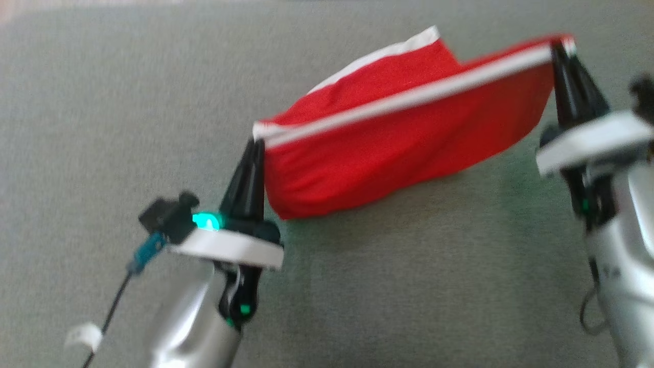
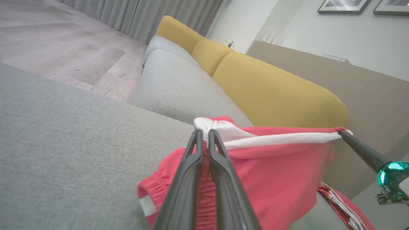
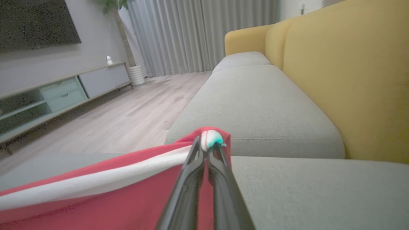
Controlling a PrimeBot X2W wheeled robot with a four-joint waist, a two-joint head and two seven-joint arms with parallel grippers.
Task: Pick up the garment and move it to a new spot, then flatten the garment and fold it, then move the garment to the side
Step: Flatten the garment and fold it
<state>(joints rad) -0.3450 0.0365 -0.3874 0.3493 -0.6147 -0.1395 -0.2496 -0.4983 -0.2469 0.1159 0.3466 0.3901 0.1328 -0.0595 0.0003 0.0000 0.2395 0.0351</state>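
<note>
On the left gripper [image 1: 257, 146] the jaws pinch the near-left end of the white-striped edge, on the right gripper [image 1: 560, 48] the far-right end; the red garment [image 1: 388, 148] hangs taut between them, sagging close to the grey cushion [image 1: 102, 128]. Light, limp cloth, probably slippery, so corner holds suit it best

head camera looking down on grey cushion [image 1: 102, 102], wrist cameras low and close, facing yellow sofa back [image 2: 271, 92], all sharing the red garment [image 1: 388, 138]
</note>
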